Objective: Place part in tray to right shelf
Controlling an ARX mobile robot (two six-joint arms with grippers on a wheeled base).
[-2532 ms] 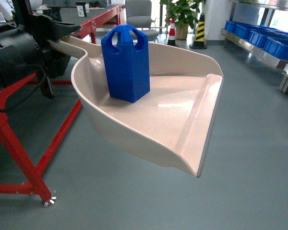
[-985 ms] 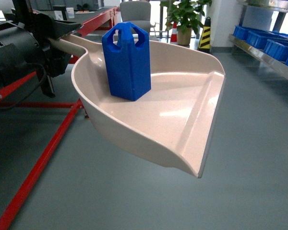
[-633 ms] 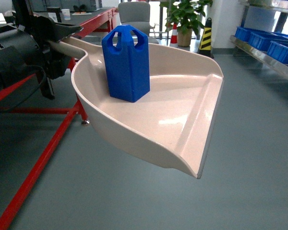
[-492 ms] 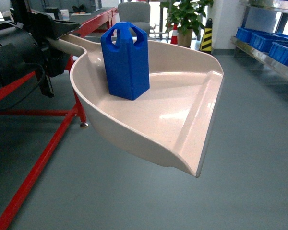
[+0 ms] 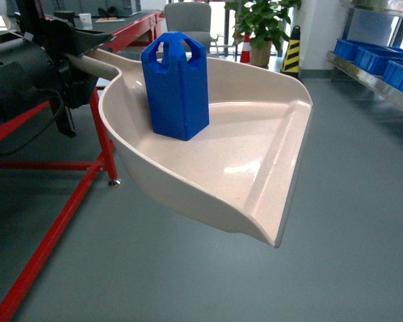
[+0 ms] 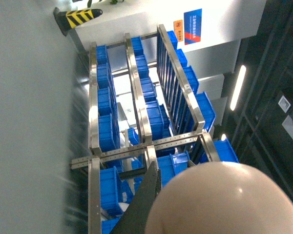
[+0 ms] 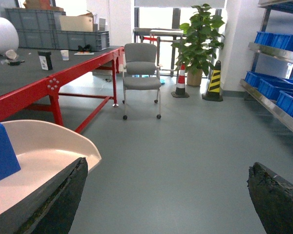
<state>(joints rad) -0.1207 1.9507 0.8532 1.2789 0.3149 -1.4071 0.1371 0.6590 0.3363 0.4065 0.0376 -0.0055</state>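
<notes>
1. The right shelf (image 5: 379, 67), a steel rack loaded with blue crates (image 5: 366, 55), runs along the right edge of the head view, well apart from the robot across open grey floor (image 5: 349, 221).
2. The red-framed worktop (image 5: 131, 23) stands at the left, behind the arm.
3. The tray (image 5: 255, 161) is held in the air over the floor, its handle running back to the left claw (image 5: 80, 41), which looks clamped around that handle. Its flat front lip faces lower right.
4. The right claw (image 7: 166, 200) is spread wide and empty; its two dark fingers (image 7: 58, 200) frame the right wrist view.
5. The part (image 5: 176, 84) stands upright inside the tray, near the back wall by the handle end.

Judgement: the part is already loaded, so the step in hand is carrying it to the shelf. Next, the base should close on the rack with the tray kept level, since the tall part could tip or slide toward the lip.
</notes>
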